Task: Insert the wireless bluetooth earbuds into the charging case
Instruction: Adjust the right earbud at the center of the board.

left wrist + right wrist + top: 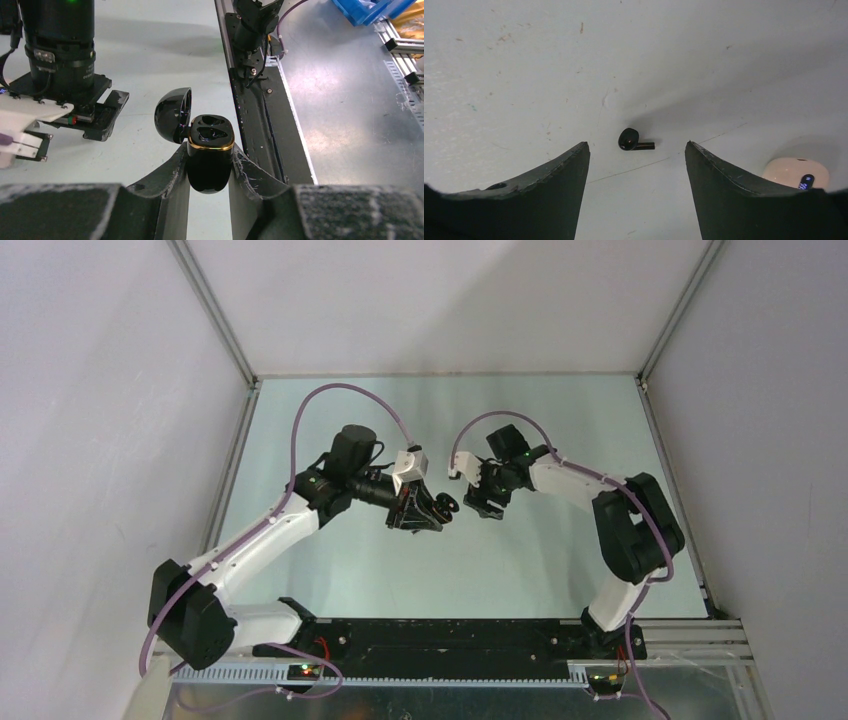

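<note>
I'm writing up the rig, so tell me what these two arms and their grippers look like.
The left arm and right arm have white link shells and black joint housings. A purple cable loops along each to the wrist. Small green lights glow on joints. The fingers are black, broad and curved, with scuffed, speckled faces.

Probably a robotics lab cell: plain white panel walls [100,390] framed by silver aluminium rails [212,310] enclose a pale grey-green tabletop [520,570], with a slotted grey cable duct [440,672] along the frame's bottom edge.
</note>
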Controlling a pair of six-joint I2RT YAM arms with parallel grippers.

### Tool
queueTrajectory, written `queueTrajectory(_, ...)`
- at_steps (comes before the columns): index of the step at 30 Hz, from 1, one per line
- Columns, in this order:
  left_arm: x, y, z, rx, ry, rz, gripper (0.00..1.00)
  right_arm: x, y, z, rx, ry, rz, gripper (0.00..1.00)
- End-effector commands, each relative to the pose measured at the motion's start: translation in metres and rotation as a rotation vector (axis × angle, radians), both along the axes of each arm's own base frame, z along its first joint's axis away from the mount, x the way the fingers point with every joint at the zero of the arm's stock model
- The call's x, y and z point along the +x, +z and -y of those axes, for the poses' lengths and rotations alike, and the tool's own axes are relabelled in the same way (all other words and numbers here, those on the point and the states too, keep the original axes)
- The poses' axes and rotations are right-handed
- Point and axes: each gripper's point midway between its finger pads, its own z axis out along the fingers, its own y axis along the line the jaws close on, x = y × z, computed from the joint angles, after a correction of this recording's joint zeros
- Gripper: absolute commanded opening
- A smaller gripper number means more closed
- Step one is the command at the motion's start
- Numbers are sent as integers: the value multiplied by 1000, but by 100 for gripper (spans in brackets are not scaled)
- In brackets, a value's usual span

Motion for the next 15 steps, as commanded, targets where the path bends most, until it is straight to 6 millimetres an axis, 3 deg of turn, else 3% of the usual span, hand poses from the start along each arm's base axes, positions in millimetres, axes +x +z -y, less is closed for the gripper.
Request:
queueTrajectory(1, 0, 23, 2, -51, -27, 65, 0, 13, -6, 2, -61, -13, 18, 72)
queueTrajectory(8, 0, 22, 2, -49, -25, 64, 0, 16, -8, 3, -117, -28, -33, 70)
queueTrajectory(15, 0, 20, 2, -47, -25, 65, 0, 11, -16, 6, -148, -57, -88, 62)
